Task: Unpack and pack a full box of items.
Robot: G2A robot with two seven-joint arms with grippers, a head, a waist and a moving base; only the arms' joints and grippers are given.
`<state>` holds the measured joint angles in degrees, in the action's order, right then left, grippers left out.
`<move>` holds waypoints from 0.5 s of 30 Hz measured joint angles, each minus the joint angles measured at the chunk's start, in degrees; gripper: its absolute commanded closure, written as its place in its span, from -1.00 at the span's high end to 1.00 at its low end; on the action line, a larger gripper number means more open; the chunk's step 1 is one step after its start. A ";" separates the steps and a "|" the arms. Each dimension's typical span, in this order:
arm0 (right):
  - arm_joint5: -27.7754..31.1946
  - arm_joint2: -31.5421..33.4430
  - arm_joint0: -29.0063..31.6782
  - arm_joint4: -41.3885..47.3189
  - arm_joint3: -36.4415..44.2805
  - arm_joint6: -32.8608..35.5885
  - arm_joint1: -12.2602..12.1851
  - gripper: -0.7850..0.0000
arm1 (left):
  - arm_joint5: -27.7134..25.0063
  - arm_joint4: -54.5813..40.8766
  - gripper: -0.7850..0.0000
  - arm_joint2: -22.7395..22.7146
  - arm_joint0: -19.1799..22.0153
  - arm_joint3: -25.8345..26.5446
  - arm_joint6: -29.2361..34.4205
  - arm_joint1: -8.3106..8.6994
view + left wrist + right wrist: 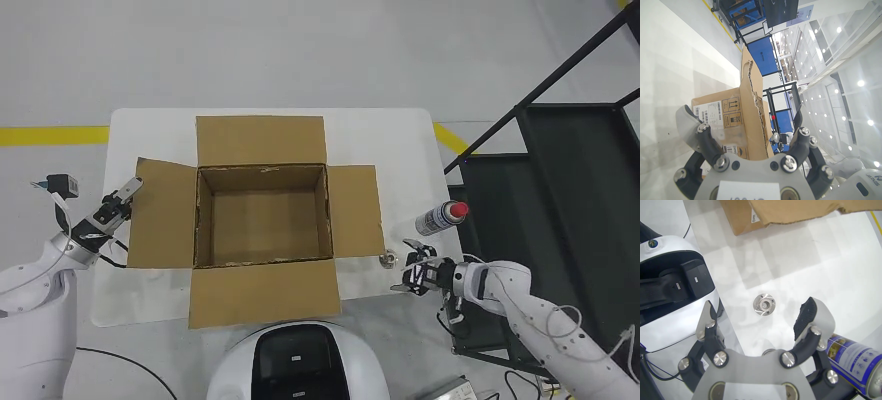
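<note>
White table, black metal steps

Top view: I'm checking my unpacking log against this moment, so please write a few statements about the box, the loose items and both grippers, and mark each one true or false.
1. The cardboard box has nothing inside it. True.
2. The spray can stands upright in the box. False: it lies on its side on the table, outside the box.
3. The right gripper is shut on the metal flange. False: it is open, and the flange lies free on the table.
4. The left gripper is open, at the side of the box. True.
5. The spray can has a red cap. True.
</note>
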<state>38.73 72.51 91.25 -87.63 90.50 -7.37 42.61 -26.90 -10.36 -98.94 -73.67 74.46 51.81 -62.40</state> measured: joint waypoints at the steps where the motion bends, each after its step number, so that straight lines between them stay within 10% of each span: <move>1: -0.33 -0.68 -0.74 -0.45 -0.44 -0.12 0.21 0.80 | 0.00 0.00 1.00 0.00 0.00 0.00 0.00 0.00; 15: -3.91 -6.77 -6.60 -5.60 -6.72 -0.69 2.31 0.65 | 0.00 0.00 1.00 0.00 0.00 0.00 0.00 0.00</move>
<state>34.83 65.73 84.66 -93.24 83.78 -8.06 44.91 -26.90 -10.36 -98.94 -73.67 74.46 51.81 -62.40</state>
